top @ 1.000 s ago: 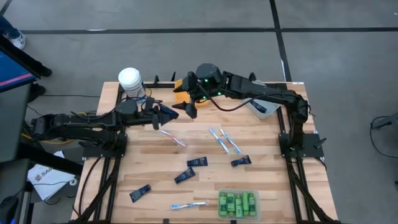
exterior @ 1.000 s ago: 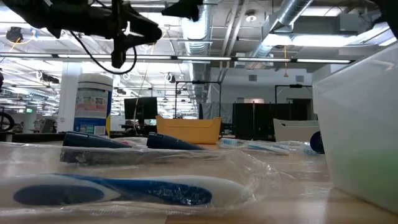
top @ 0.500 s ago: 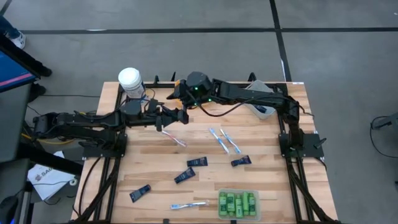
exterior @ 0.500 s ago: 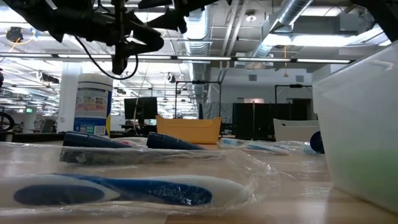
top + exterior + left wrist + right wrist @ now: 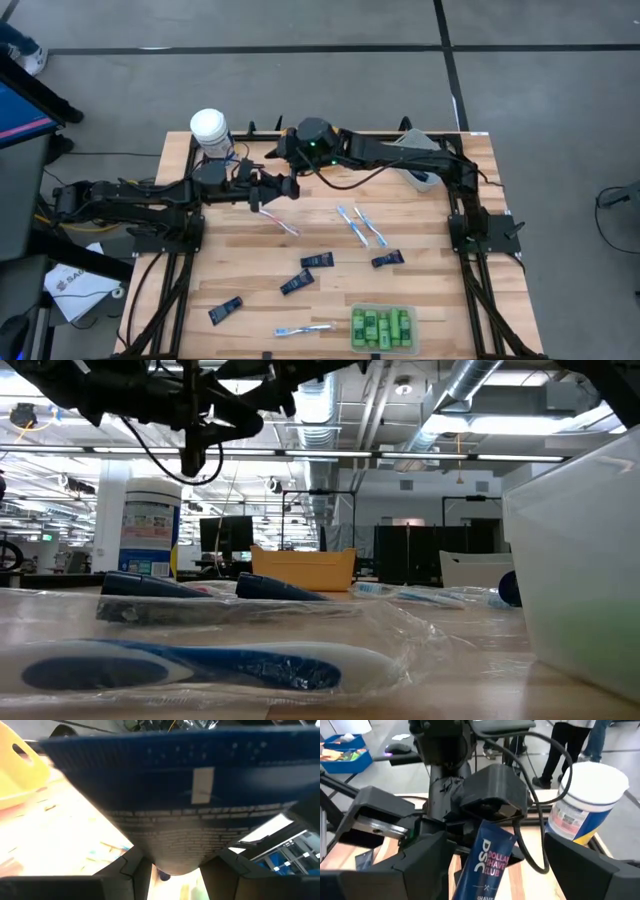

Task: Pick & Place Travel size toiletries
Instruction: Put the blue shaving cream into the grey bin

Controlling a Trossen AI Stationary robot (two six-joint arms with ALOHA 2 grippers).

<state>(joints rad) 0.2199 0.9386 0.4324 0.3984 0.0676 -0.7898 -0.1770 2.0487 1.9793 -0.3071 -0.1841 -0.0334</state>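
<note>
My left gripper point(image 5: 266, 188) is shut on a dark navy flat tube point(image 5: 487, 857) and holds it roughly upright above the table's far middle. My right gripper point(image 5: 495, 845) faces it from the other side. It is open, and its two fingers stand wide on either side of the tube's free end without touching it. On the table lie a pink toothbrush point(image 5: 280, 222), two light-blue toothbrushes point(image 5: 358, 226), a third point(image 5: 303, 329) near the front edge, and several navy tubes point(image 5: 318, 260). Bright green small bottles point(image 5: 382, 328) lie in a clear bin. My left gripper pinches the tube's narrow cap end point(image 5: 170, 862) between its two fingers point(image 5: 120, 872). The fingers come level from the table's left and lie across the tube. The tube stands up from them, flat wide end point(image 5: 190, 755) uppermost, lifted clear of the table.
A large white-lidded canister point(image 5: 208, 127) stands at the far left corner. An orange bin point(image 5: 303, 568) sits at the far edge under my right arm, and a grey bin point(image 5: 420, 172) at the far right. The clear bin's wall point(image 5: 580, 560) stands close at the front right.
My right gripper has moved down and toward the table's left, up to the held tube, and its open fingers now flank the tube's free end. My left gripper has kept the tube roughly upright in the same place.
</note>
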